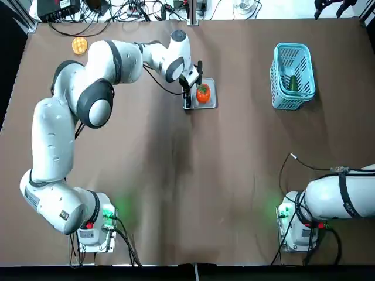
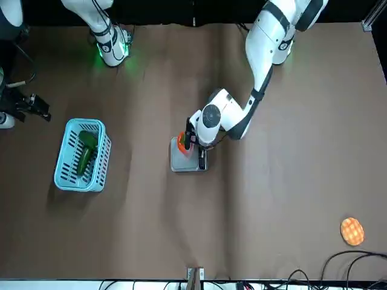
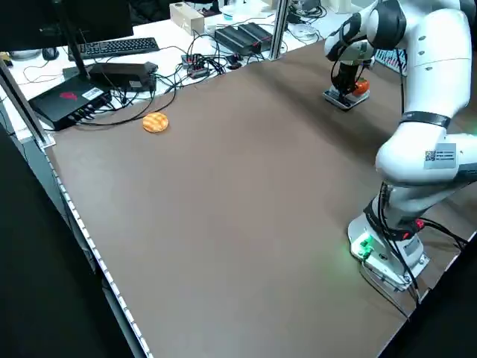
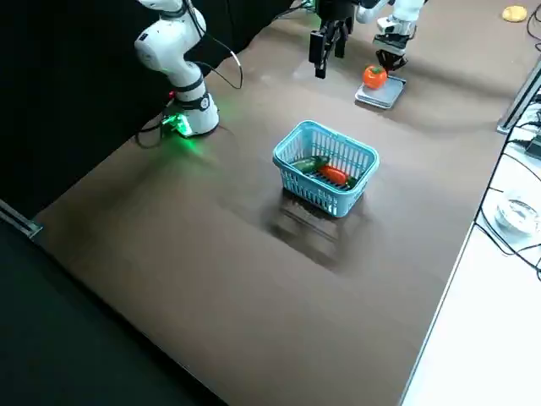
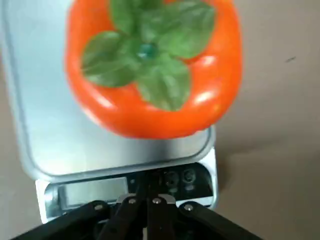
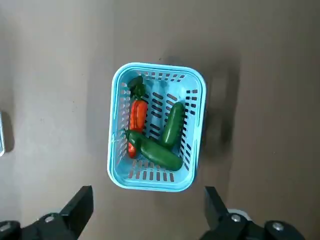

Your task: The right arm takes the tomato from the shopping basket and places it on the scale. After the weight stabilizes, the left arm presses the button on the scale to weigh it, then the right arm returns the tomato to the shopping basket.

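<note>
On scale [image 5: 120, 150] button strip: left gripper [image 5: 145, 202] fingers pressed together, beside tomato [image 5: 152, 65].

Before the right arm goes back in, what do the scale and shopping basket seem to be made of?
The scale: platform looks like brushed metal, silver with a soft sheen; the button strip looks like dark glossy plastic. The shopping basket: light-blue moulded plastic, judging by its thin slotted lattice walls.

Brown counter [image 1: 176, 193] fills the top view. On it: the scale [image 1: 208, 100] at upper centre, the shopping basket [image 1: 292, 76] upper right, and an orange disc [image 1: 79, 45], possibly a waffle, upper left. Both arm bases sit along the bottom edge.
</note>
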